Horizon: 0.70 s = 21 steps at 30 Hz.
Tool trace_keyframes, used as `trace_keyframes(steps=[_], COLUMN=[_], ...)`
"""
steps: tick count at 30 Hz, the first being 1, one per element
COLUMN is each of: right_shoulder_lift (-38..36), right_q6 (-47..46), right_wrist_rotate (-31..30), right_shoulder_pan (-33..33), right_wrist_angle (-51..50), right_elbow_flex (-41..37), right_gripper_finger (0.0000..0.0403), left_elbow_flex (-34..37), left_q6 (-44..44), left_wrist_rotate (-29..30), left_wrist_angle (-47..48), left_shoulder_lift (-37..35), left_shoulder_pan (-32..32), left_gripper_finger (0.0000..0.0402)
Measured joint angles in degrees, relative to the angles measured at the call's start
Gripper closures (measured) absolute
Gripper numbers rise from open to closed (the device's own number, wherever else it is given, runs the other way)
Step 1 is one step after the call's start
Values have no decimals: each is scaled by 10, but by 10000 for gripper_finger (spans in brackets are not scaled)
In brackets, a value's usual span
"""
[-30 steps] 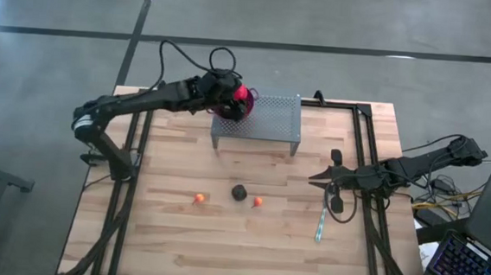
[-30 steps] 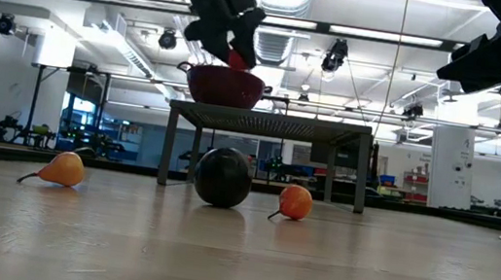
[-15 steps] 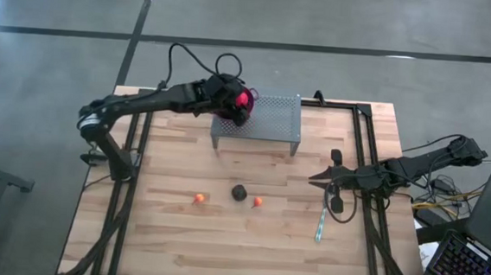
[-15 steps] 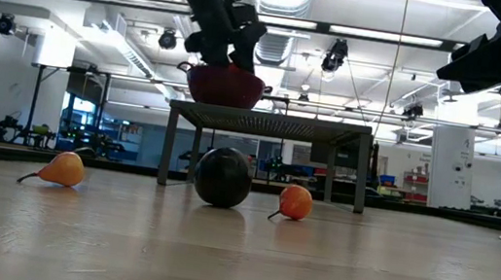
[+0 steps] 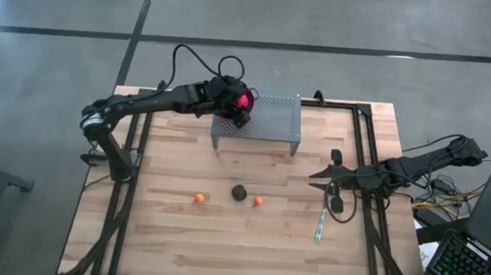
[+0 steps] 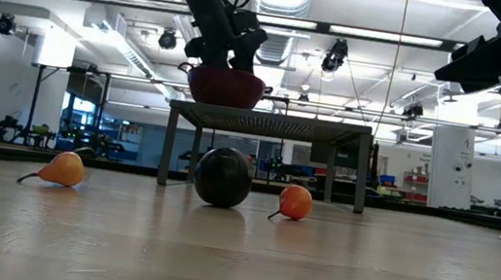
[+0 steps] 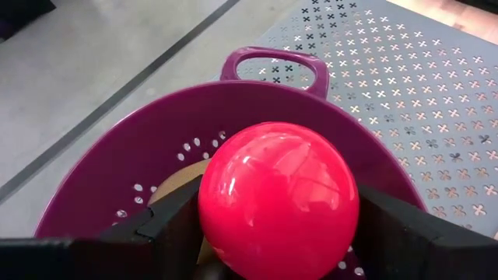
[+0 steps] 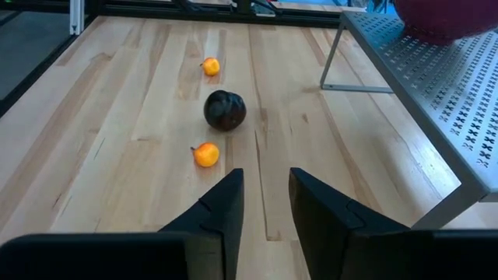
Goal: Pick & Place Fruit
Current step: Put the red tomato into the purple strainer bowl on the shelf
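My left gripper (image 7: 278, 214) is shut on a red ball (image 7: 276, 194) inside the rim of the purple two-handled colander (image 7: 117, 171), which stands on a perforated metal rack (image 5: 268, 122). An olive-tan piece (image 7: 175, 190) shows in the bowl under the ball. In the low view the colander (image 6: 225, 87) hides the ball. A dark ball (image 5: 239, 192) and two small orange fruits (image 5: 199, 198) (image 5: 257, 202) rest on the wooden table. My right gripper (image 5: 316, 179) is open and empty at the table's right. My left gripper pinches the red ball by its two opposite sides (image 7: 214, 210) between its two fingers (image 7: 167, 222). The fingers slant down into the colander from above. The ball sits low in the bowl; whether it touches the bowl or the piece beneath, I cannot tell.
A slim teal stick (image 5: 320, 223) lies near my right gripper. The rack's legs (image 6: 169, 143) stand behind the dark ball (image 6: 223, 176) and the orange fruits (image 6: 63, 169) (image 6: 295, 201). A laptop and keyboard (image 5: 470, 270) sit off the table's right edge. Bare wood lies along the near edge.
My left gripper has gone down into the colander with the red ball, which showed above the rim in the low view and is now hidden behind it. The gripper has stayed shut on the ball.
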<state>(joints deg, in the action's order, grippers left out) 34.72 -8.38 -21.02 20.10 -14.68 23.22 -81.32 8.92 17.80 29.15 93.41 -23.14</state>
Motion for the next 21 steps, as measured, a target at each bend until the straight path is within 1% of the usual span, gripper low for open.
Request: trace_keyframes(steps=[14, 21], right_shoulder_lift=[0, 0], right_q6=[0, -1], right_wrist_rotate=[0, 0], right_shoulder_pan=[0, 0], right_wrist_angle=[0, 0], right_elbow_flex=[0, 0], right_gripper_finger=[265, 248], left_elbow_flex=[0, 0], left_q6=[-1, 4], left_wrist_rotate=[-3, -4], left_wrist_angle=[2, 4], left_shoulder_lift=[0, 0], left_shoulder_pan=[0, 0], left_gripper_finger=[120, 83])
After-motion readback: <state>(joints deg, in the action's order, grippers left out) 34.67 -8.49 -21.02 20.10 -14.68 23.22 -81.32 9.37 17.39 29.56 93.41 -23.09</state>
